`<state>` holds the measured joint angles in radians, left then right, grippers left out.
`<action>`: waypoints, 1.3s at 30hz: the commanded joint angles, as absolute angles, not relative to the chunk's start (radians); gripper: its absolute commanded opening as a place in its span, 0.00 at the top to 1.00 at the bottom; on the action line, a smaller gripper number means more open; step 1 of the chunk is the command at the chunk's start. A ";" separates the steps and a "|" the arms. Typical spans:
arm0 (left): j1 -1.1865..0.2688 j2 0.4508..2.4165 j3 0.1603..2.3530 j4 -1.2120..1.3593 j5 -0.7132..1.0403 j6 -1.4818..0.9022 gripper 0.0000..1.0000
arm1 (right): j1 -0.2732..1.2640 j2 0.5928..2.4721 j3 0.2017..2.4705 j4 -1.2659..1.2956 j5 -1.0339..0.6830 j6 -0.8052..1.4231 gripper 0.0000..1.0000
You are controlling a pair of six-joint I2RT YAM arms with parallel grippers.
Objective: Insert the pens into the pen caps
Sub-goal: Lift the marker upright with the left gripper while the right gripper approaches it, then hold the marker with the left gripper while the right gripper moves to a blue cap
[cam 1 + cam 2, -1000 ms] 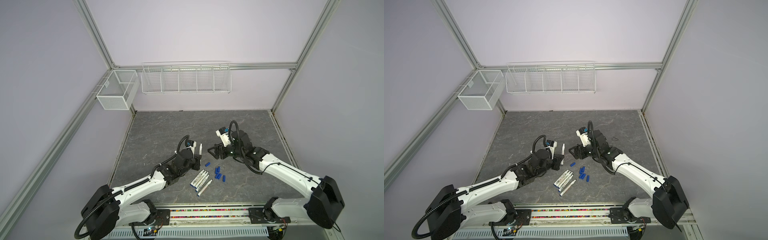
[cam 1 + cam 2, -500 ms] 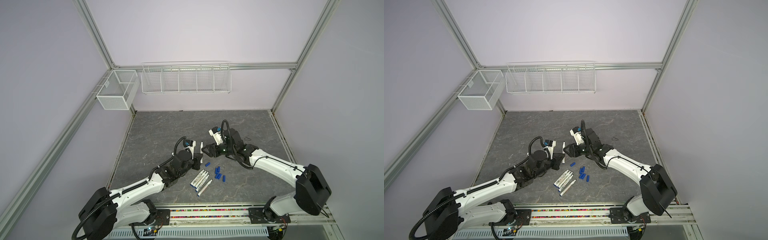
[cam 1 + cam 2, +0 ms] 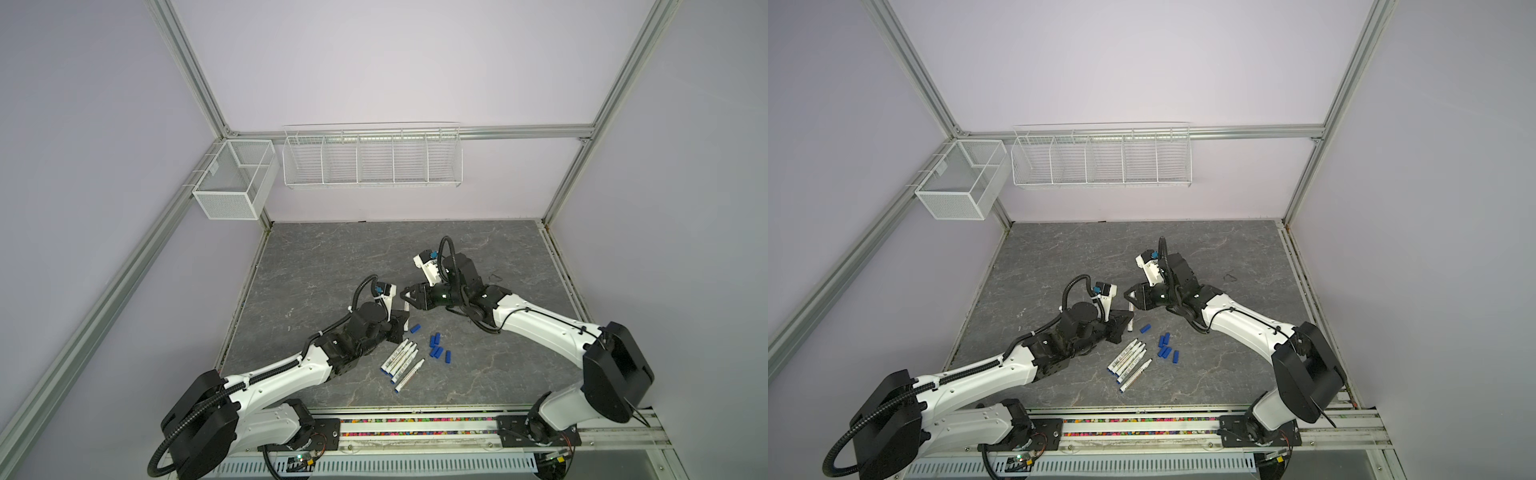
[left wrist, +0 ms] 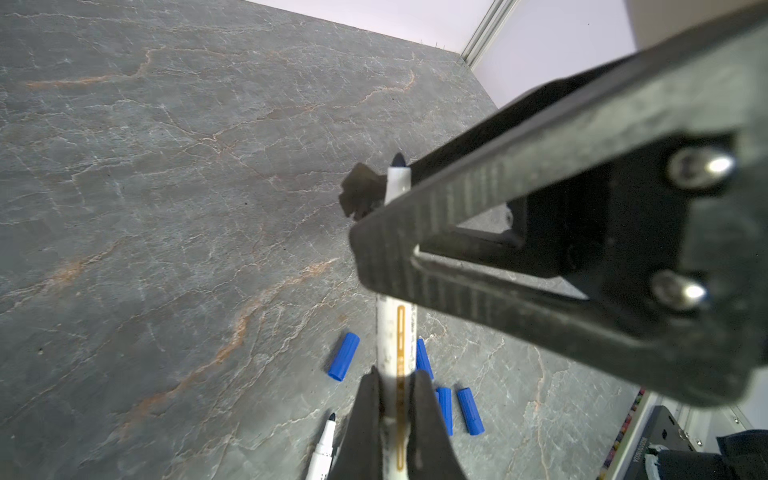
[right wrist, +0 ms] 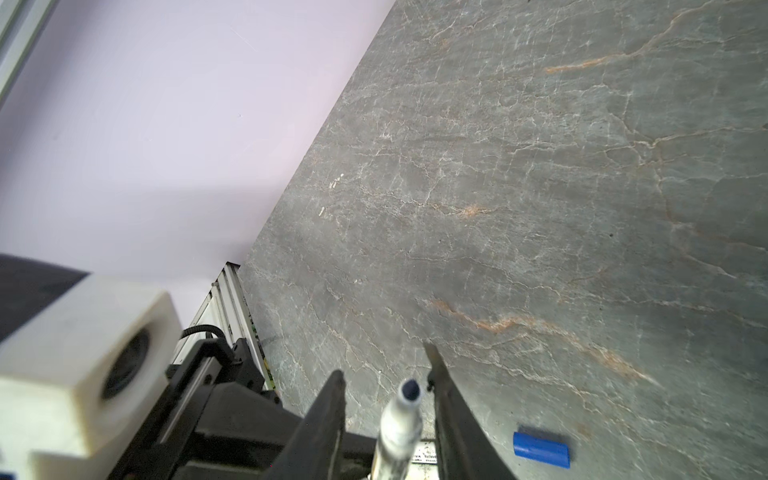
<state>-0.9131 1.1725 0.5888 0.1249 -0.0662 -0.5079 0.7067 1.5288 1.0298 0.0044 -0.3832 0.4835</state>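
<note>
Left gripper (image 4: 395, 380) squeezing one pen (image 4: 392, 328), right gripper (image 5: 384, 361) with fingers standing open on both sides of its tip.

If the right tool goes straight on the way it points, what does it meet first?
Probably the pen held in the left tool; its tip sits between the jaws of the right tool.

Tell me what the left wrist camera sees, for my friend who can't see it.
The left gripper grips a white pen pointing away from the camera, while the right gripper reaches around its tip end. Blue pen caps and another pen lie on the grey table.
</note>
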 commanded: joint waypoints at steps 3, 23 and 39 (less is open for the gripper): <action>-0.925 1.171 0.613 0.143 -0.080 -0.505 1.00 | 0.716 1.539 1.025 0.023 -0.409 0.497 0.66; -0.927 1.213 0.626 0.167 -0.100 -0.495 0.52 | 0.700 1.475 1.003 0.034 -0.478 0.501 0.93; -0.927 1.180 0.620 0.175 -0.116 -0.485 1.00 | 0.663 1.438 0.987 -0.013 -0.428 0.511 0.69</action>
